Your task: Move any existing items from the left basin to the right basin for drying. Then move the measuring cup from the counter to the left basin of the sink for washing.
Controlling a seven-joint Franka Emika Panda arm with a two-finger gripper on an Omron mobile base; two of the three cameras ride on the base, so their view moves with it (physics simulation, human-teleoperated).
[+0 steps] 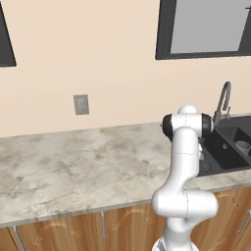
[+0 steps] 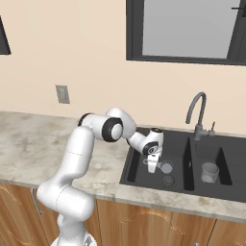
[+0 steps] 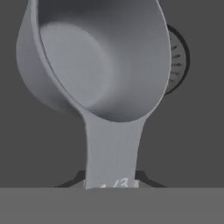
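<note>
gripper [image 2: 152,166] clamped on the short straight handle of the small blue-grey round measuring cup [image 3: 100,65] | cup at centre of right base view, over the left black rectangular basin [image 2: 144,178], drain [image 3: 177,61] below | pale grey round vessel [image 2: 209,172] in right basin [image 2: 226,185], right of frame
</note>
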